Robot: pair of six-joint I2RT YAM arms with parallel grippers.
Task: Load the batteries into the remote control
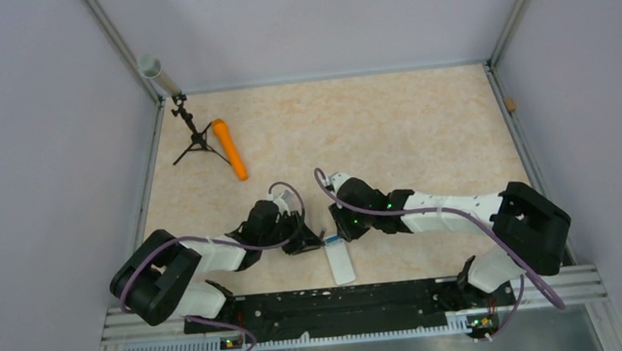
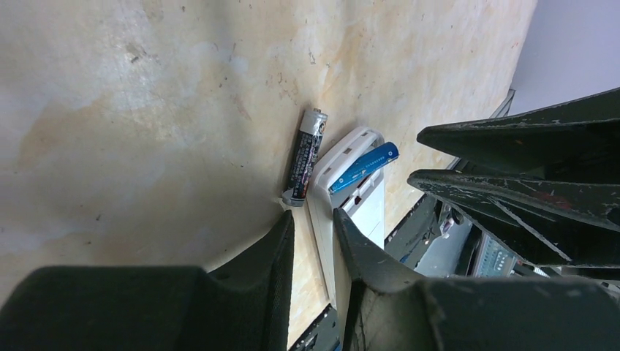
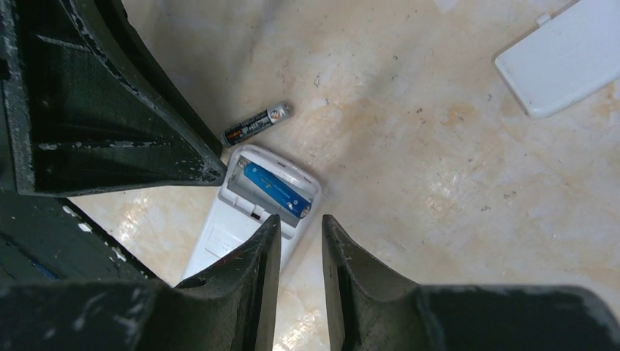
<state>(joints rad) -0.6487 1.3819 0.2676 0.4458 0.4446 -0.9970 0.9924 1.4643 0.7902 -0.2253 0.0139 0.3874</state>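
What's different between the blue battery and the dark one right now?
Colour: the blue battery is bright blue; the dark battery is blackish with a silvery tip. Place: the blue battery lies slantwise in the open recess of the remote control; the dark battery lies outside it on the table, close beside that end. Both are slim cylinders of similar size.

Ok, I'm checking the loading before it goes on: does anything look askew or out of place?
Yes. The blue battery lies diagonally across the recess of the remote control, one end raised, not seated. The black battery lies loose on the table beside it.
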